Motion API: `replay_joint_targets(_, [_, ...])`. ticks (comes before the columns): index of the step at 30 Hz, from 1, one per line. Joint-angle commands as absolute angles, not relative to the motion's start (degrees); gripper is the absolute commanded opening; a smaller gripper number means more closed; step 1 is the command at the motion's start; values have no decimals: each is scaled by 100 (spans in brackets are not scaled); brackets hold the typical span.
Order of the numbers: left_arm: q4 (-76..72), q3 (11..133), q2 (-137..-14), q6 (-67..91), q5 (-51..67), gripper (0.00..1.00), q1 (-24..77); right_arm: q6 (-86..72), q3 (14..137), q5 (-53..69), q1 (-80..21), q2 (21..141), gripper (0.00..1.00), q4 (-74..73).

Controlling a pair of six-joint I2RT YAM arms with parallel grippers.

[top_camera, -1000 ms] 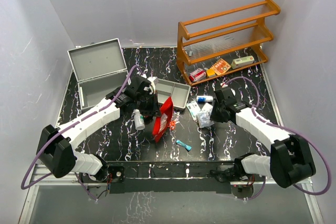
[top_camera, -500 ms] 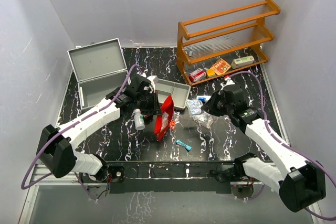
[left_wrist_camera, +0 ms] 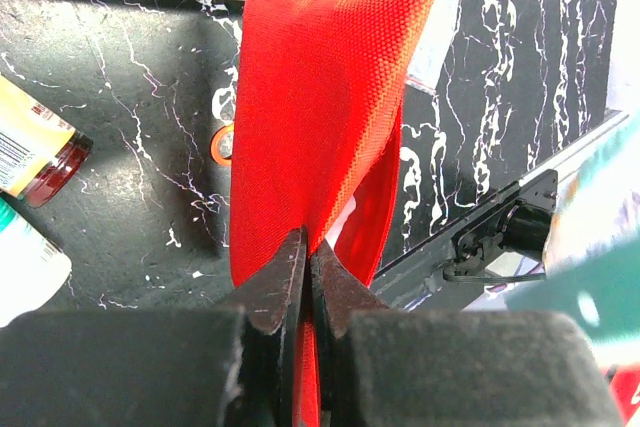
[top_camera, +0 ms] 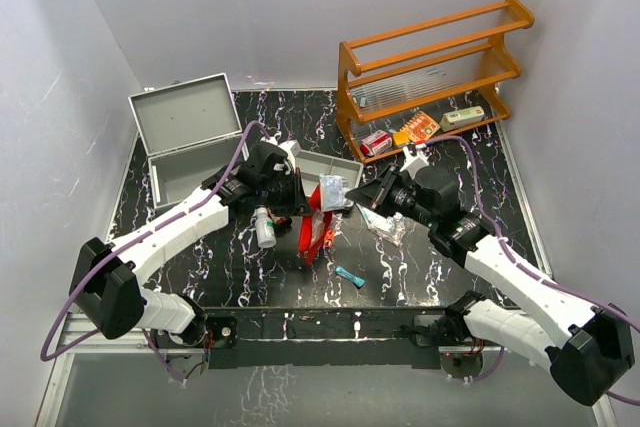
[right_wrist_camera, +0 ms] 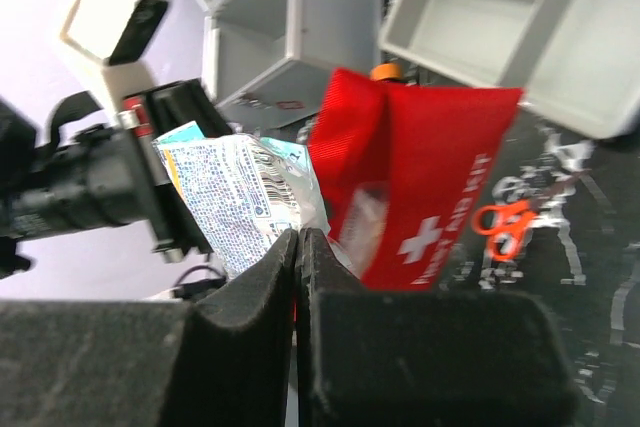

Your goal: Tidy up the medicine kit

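Note:
My left gripper is shut on the edge of the red first aid pouch and holds it upright at the table's middle; the left wrist view shows the jaws pinching the red fabric. My right gripper is shut on a white printed sachet, held just above the pouch's top. In the right wrist view the sachet hangs from the gripper, beside the pouch with its white cross.
Orange scissors and a white bottle lie by the pouch. A grey tray sits behind it, an open grey case at the back left, a wooden rack at the back right. A clear bag of items and a small blue item lie to the right.
My right arm has lifted the sachet from the pile on the right and carried it left to the pouch's top. The left gripper has kept hold of the pouch.

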State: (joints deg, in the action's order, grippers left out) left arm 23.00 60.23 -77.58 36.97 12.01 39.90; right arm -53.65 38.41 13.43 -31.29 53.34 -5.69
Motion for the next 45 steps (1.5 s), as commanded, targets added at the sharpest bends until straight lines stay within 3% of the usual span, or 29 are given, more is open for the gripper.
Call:
replay_joint_targets(1, [2217,6074,-7637,3894,1187,0,3973,-6290,3823,1099,-3494,5325,0,565])
replay_joint_targets(31, [1997,6192,-7291,4026,1562,0,3973,-7126,3604,1123,-3902,6383,0,955])
replay_joint_targets(39, [2048,6212,-7292,3945,1455,0,3964,-6821,4070,976,-3914,6581,25,-111])
replay_joint_targets(45, [2258,6240,-7378,3768,1197,0,3964,-6414,4385,641,-3917,6504,28,-882])
